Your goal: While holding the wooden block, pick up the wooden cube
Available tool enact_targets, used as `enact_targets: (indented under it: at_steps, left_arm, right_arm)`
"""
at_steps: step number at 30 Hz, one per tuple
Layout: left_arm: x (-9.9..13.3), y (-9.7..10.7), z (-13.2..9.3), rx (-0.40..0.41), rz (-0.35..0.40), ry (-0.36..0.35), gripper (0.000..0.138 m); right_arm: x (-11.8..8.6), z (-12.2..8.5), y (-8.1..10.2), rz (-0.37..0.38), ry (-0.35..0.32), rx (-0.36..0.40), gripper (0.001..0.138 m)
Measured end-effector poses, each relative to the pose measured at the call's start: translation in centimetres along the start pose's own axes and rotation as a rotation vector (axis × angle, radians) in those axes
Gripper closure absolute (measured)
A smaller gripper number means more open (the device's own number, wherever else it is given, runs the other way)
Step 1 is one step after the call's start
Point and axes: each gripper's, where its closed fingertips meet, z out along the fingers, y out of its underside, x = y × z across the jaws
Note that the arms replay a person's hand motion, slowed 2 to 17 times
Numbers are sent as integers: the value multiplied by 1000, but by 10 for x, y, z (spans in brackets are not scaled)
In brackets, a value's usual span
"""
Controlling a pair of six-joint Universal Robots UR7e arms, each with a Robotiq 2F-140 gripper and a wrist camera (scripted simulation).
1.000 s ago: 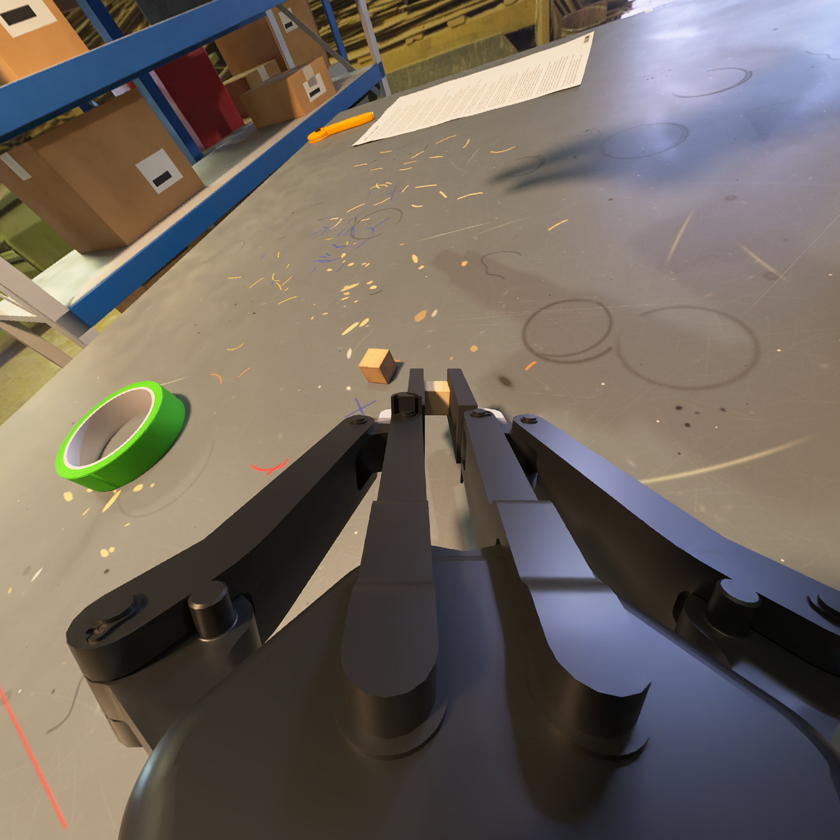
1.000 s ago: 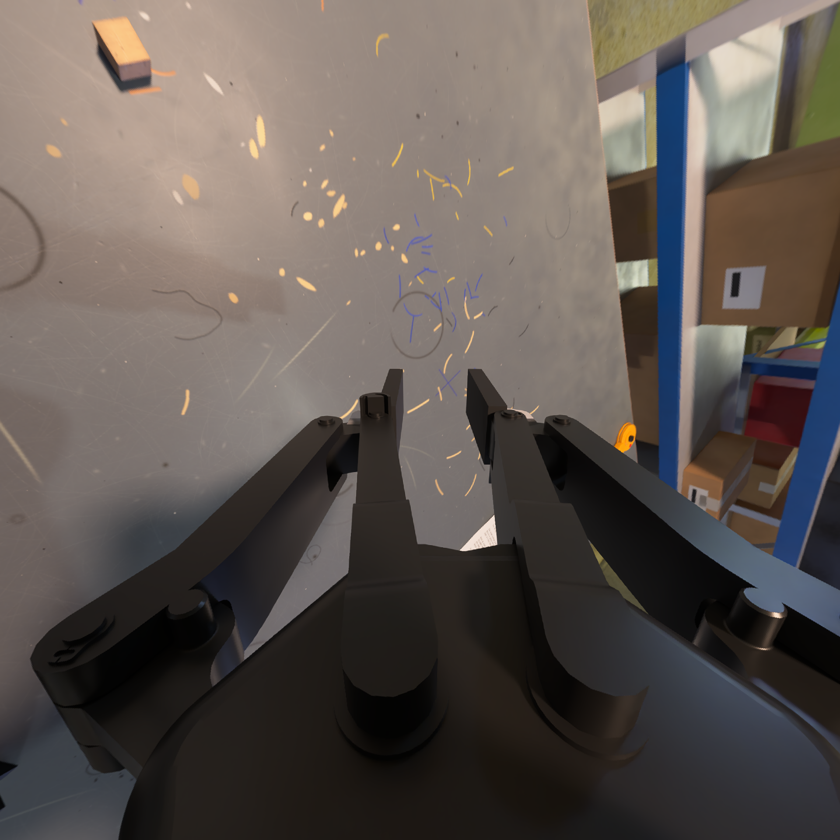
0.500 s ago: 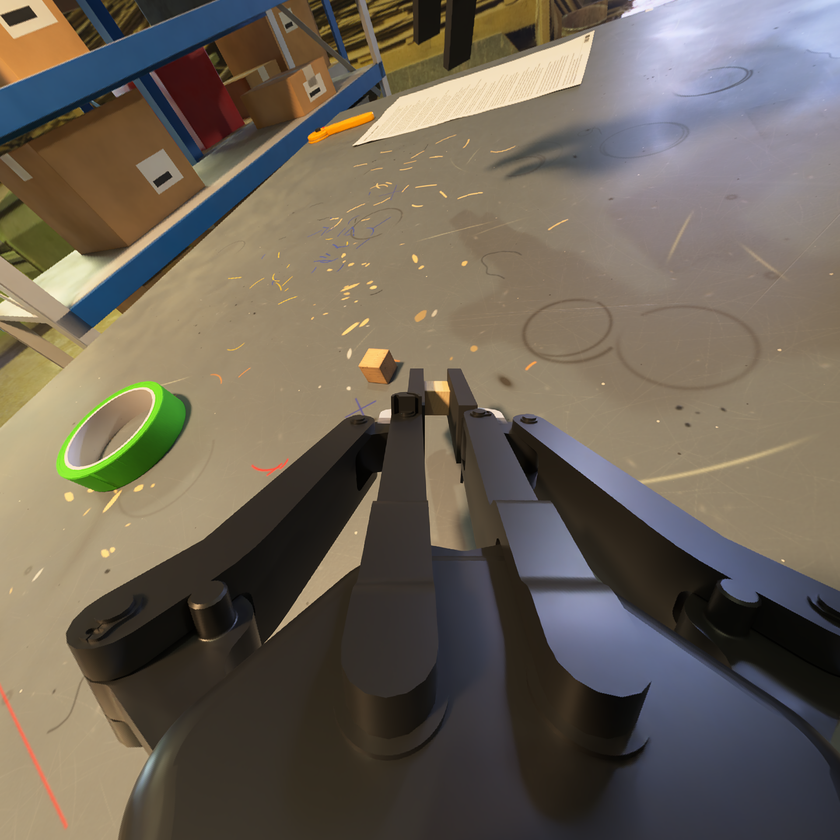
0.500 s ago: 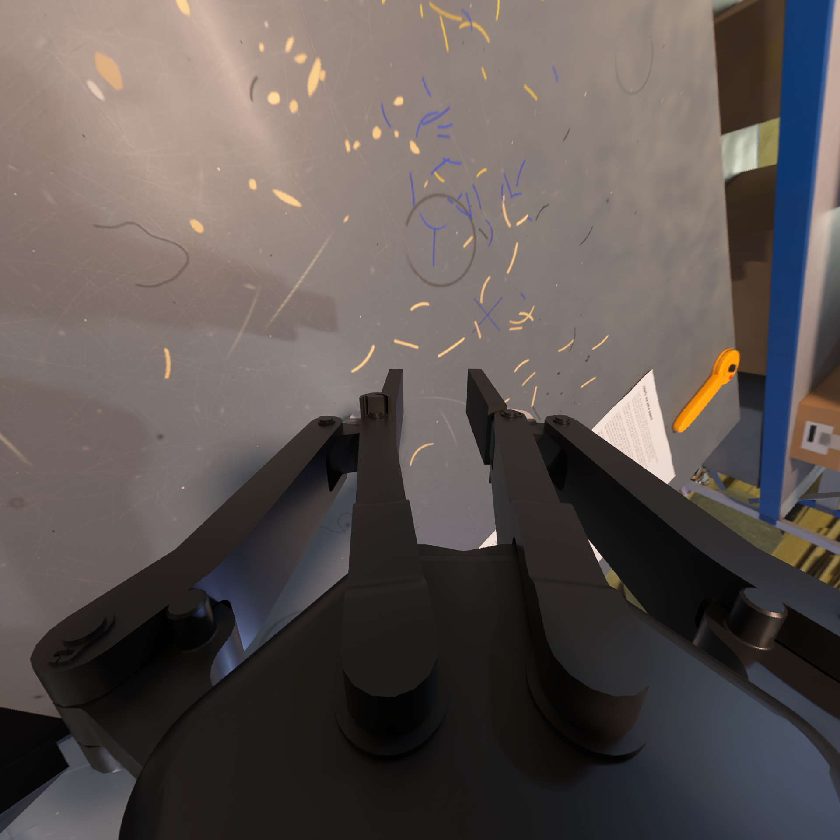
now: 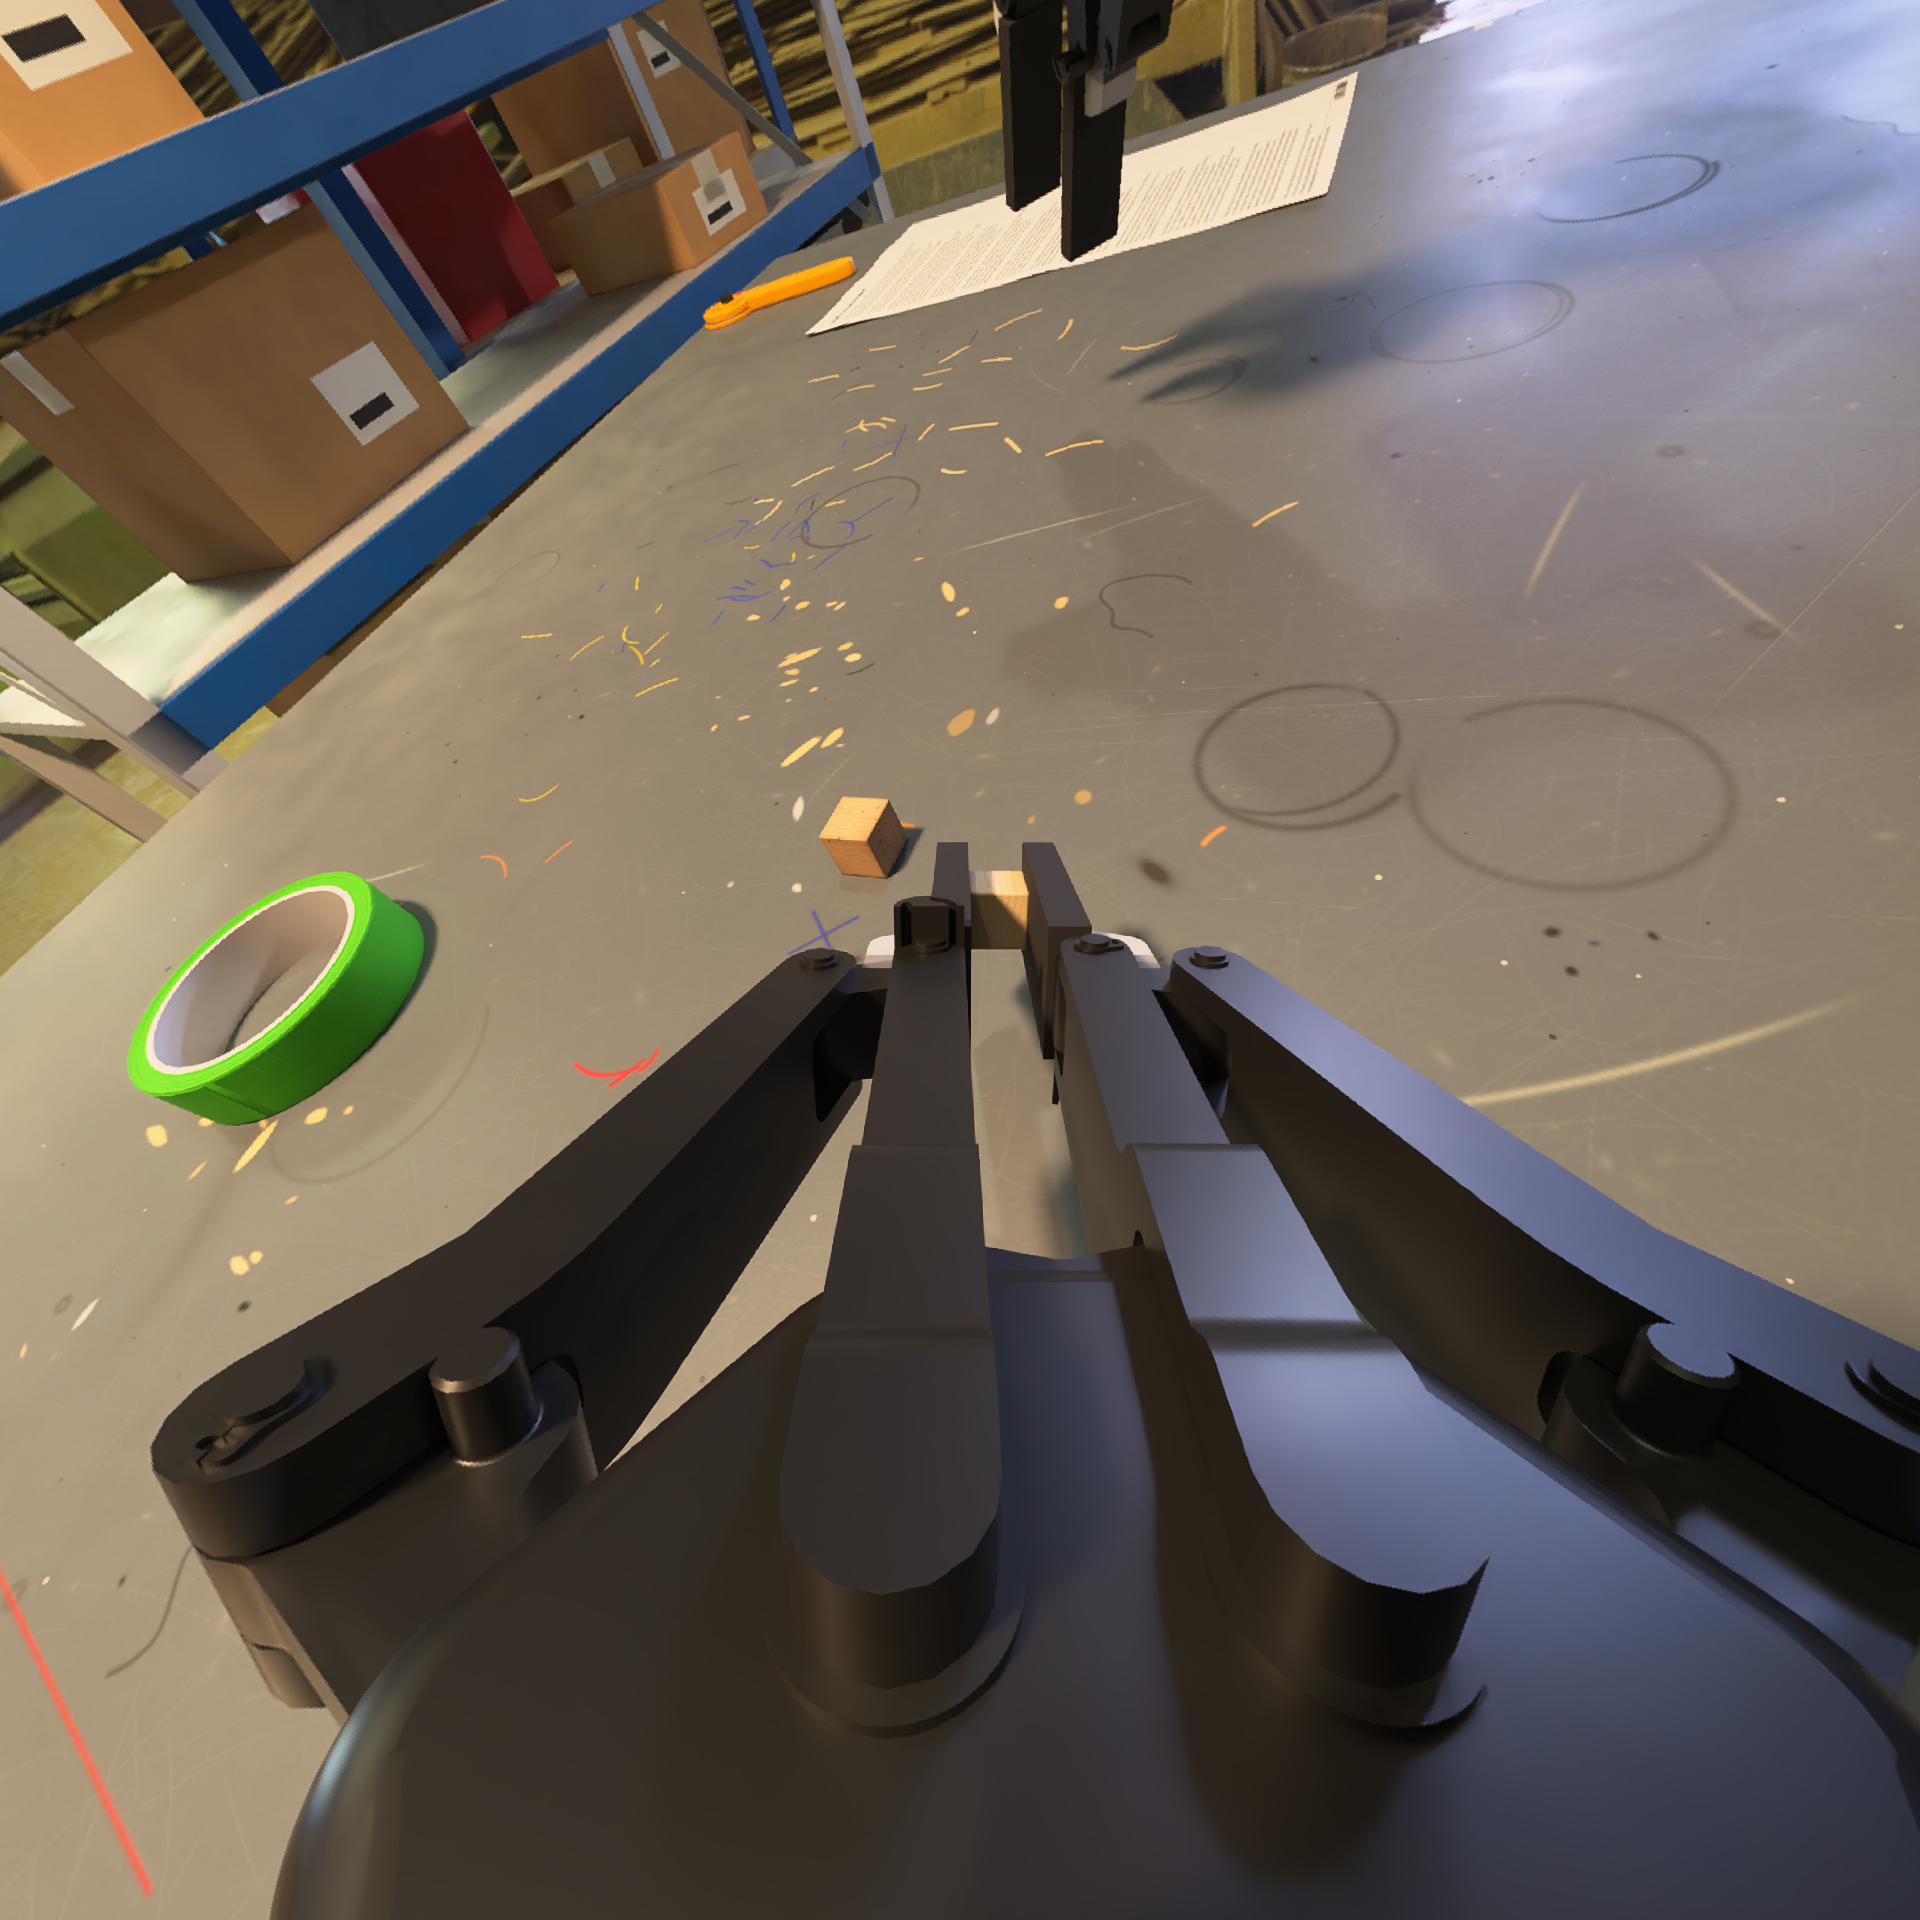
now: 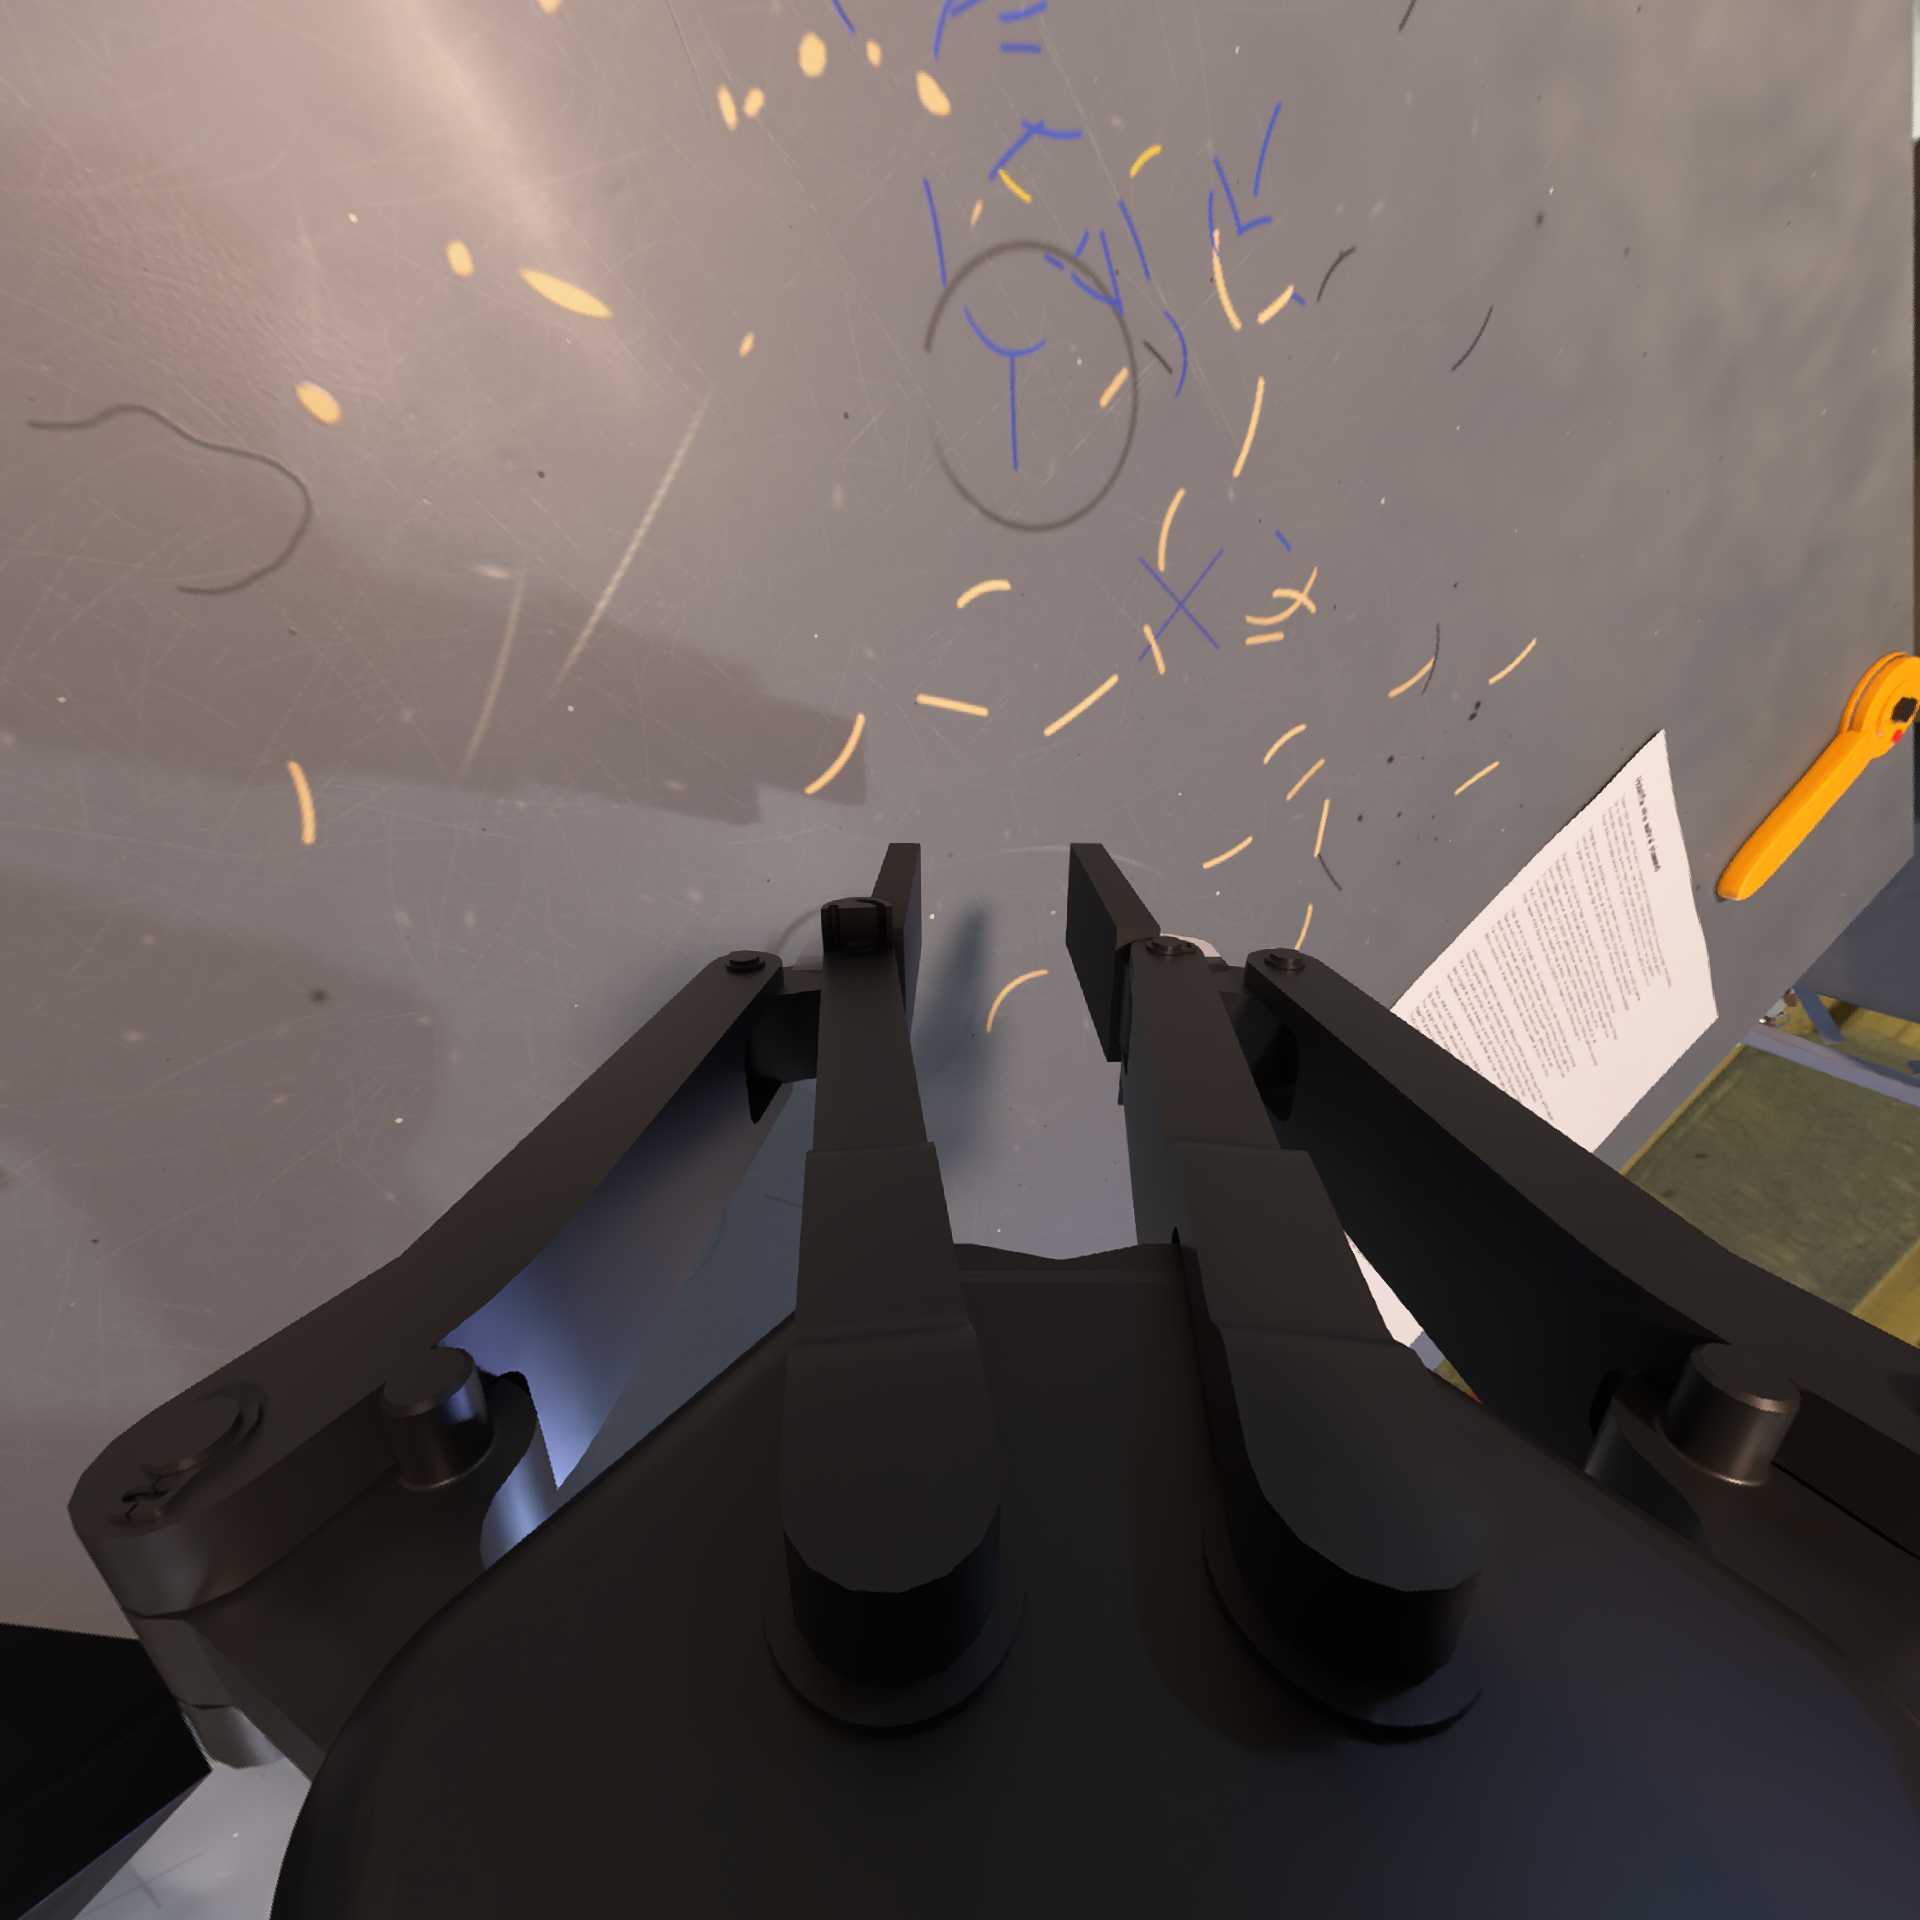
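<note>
In the left wrist view my left gripper is shut on a pale wooden block, held just above the grey table. A small wooden cube lies on the table just left of and beyond the left fingertips. My right gripper is open and empty above the table's far part, near the paper. It also shows far off at the top of the left wrist view, fingers pointing down over the sheet. The cube and the block are not in the right wrist view.
A green tape roll lies at the left. A printed sheet and an orange cutter lie at the far edge. A blue shelf with cardboard boxes stands along the table's left side.
My right gripper has travelled toward the table's far end near the paper, dropping into the top of the left wrist view; the cube left its own view. The left gripper has stayed still.
</note>
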Motion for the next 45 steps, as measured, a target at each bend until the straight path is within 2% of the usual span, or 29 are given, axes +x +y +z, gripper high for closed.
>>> enact_targets:
  at_steps: [23, 45]
  left_arm:
    - [0, 0, 0, 2, -1, 1, 125]
    - [0, 0, 0, 2, -1, 1, 125]
  right_arm:
    - [-7, 42, 11, 29, -40, -73, 101]
    - [-8, 58, 13, 56, -62, -107, 100]
